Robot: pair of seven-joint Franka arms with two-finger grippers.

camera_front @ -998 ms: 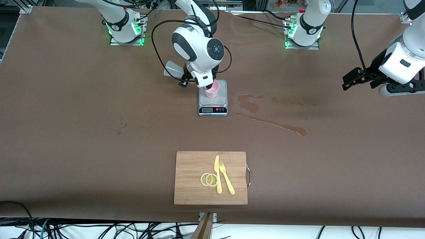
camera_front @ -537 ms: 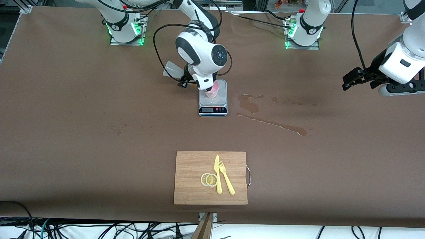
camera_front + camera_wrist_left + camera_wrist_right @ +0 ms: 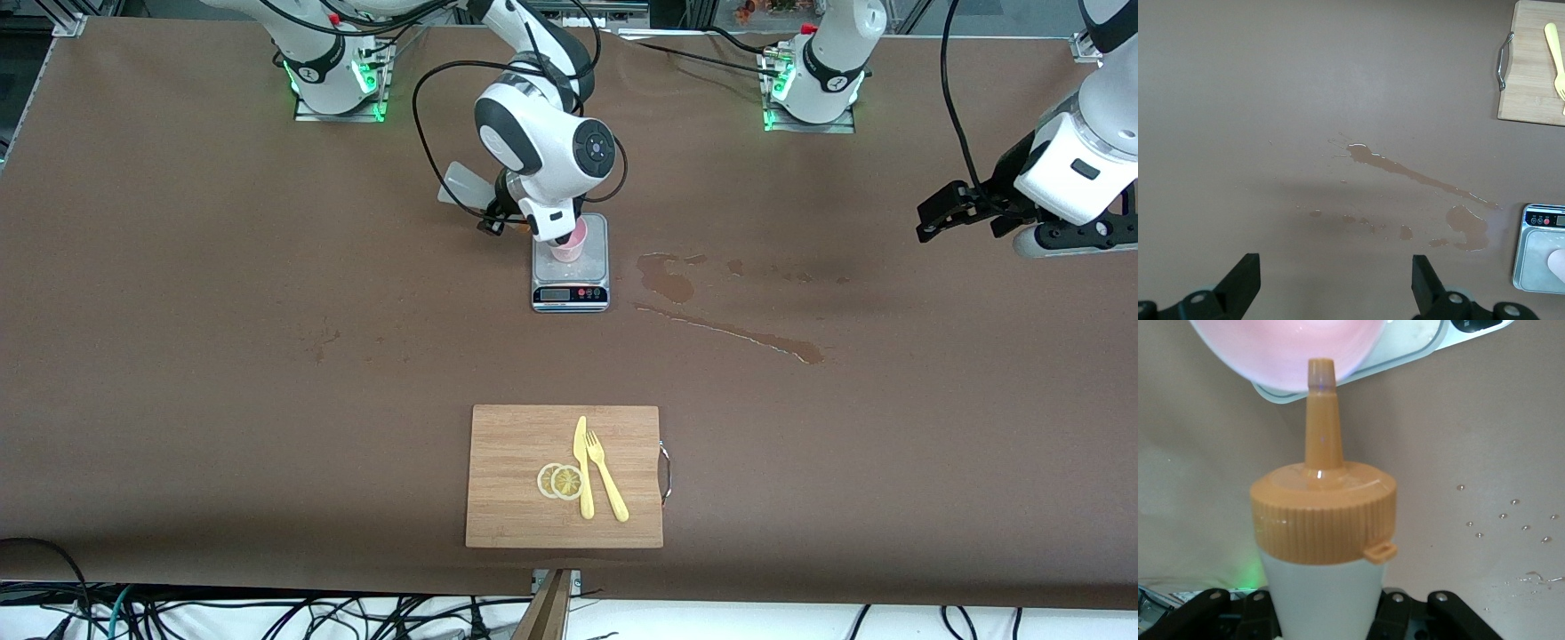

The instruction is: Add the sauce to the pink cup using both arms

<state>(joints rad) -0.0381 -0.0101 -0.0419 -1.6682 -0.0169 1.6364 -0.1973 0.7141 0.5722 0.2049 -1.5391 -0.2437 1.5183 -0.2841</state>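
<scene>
You are looking at a wide brown desk (image 3: 267,356) that is carrying everything, with a streaky spill (image 3: 711,311) drying on it toward the left arm's end. The 2 white arms are reaching out from their green-lit bases. Your right arm (image 3: 542,151) is bending down over the middle of the desk, while your left arm (image 3: 1067,169) is waiting in the air above its own end of the desk.

Nearest the front camera, a wooden cutting board (image 3: 516,444) is lying flat, bearing a yellow knife (image 3: 582,467), a yellow fork (image 3: 607,487) and 2 lemon slices (image 3: 560,481). Farther from that camera, a silver scale (image 3: 596,280) is supporting the pink cup (image 3: 572,242).

Your right tool (image 3: 1325,613) is clamping the sauce bottle (image 3: 1321,520), gripping its whitish body near the cap. The bottle is tipping so that its orange nozzle is pointing at the cup's rim, right above the cup's mouth.

Your left tool (image 3: 1331,280) is standing with its fingers (image 3: 1241,283) wide apart, gripping nothing, above the bare desk beside the spill.
</scene>
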